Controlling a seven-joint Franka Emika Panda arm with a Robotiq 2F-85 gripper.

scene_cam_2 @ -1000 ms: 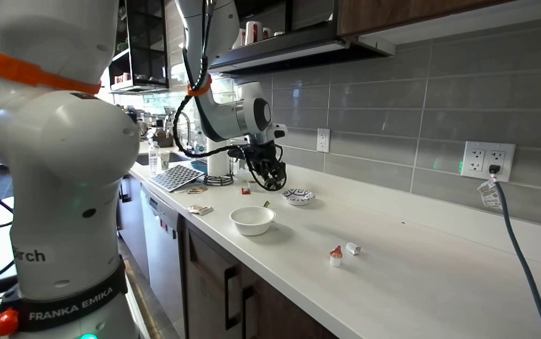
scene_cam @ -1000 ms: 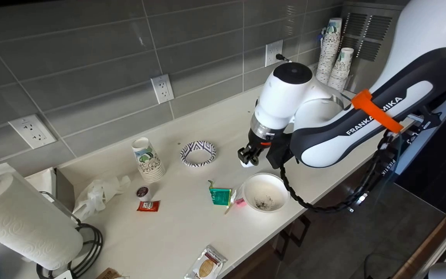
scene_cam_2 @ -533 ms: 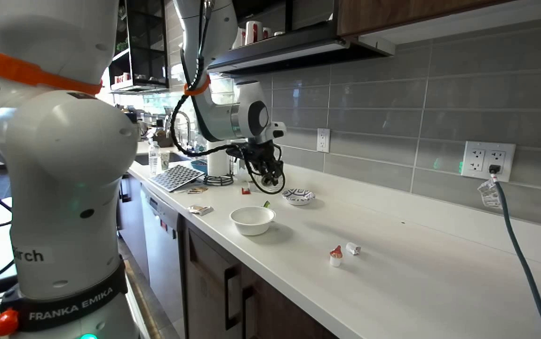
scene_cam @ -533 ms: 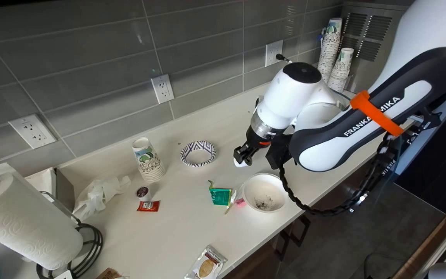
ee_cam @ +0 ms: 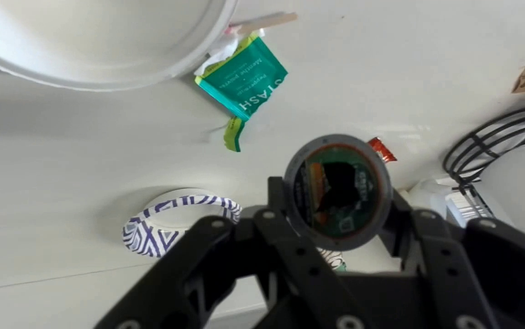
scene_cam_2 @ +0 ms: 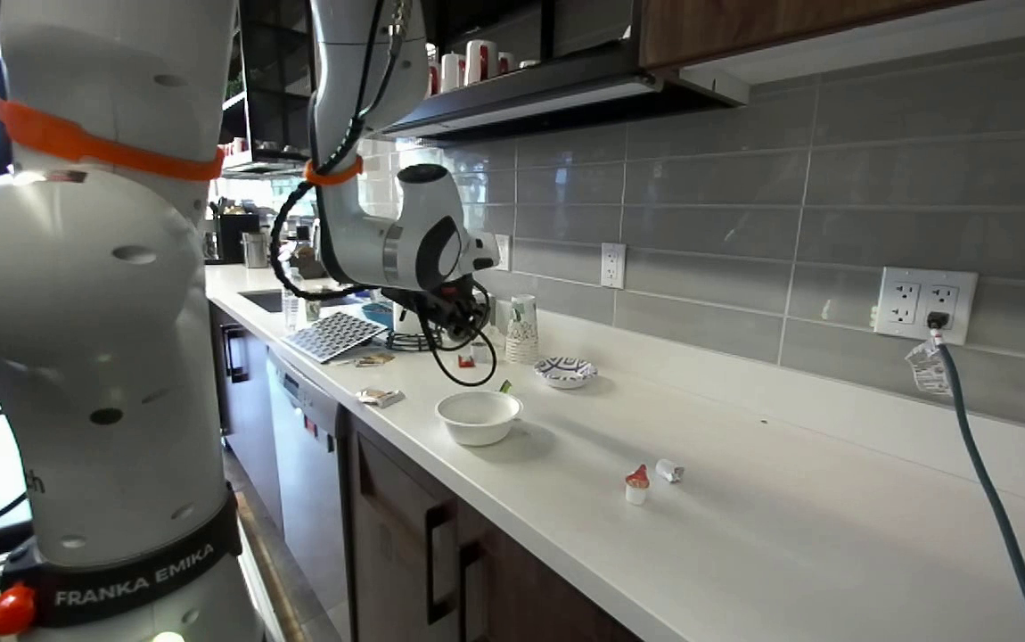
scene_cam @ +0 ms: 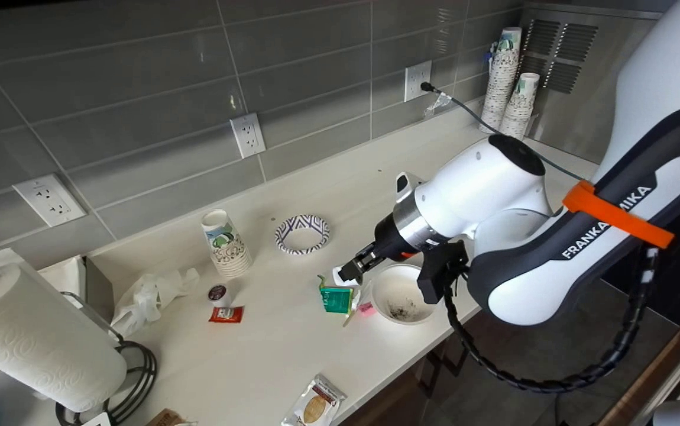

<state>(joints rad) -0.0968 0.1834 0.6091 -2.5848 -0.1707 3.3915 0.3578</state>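
Black two-fingered pincer (ee_cam: 337,205) clamps a round, green-topped white plastic pod (ee_cam: 339,218), torn open on its face; in the wrist view, a teal tea packet (ee_cam: 244,75) lies at the pod's eleven o'clock, a round white bowl (ee_cam: 107,45) at ten.

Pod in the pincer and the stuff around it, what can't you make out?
Pod: base hidden behind its own top, wrist view.
Stacked cups: mostly behind the pod and pincer, wrist view.
White bowl: cut off by the wrist view's top and left edges.
Teal packet: mostly behind the white bowl, in an exterior view.
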